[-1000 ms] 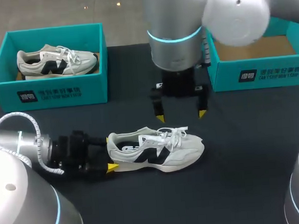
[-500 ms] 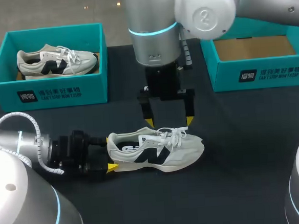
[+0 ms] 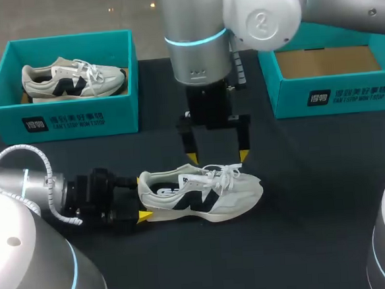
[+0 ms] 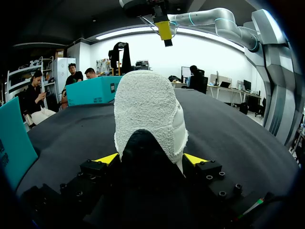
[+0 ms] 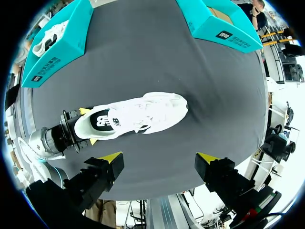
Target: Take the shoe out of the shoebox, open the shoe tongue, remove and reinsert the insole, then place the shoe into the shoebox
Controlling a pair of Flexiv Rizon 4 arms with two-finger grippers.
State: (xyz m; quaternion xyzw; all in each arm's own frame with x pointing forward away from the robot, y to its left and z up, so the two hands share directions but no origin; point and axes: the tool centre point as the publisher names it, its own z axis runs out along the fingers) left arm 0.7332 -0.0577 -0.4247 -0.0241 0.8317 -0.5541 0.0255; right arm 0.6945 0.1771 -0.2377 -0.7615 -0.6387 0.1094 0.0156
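White shoe (image 3: 206, 195), nubbly fabric heel, black side mark, on dark table (image 3: 316, 208). Left gripper (image 3: 143, 199) level, clamping heel. Right gripper (image 3: 218, 156) points down above laces, spread wide, empty.

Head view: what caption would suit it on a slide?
Left hand grips the shoe by its heel while the open right hand hovers above the laces.

shoe (image 3: 202, 193) on table (image 3: 311, 229), left end effector (image 3: 142, 199) at its heel, right end effector (image 3: 218, 156) above, shoeboxes (image 3: 72, 120) behind.
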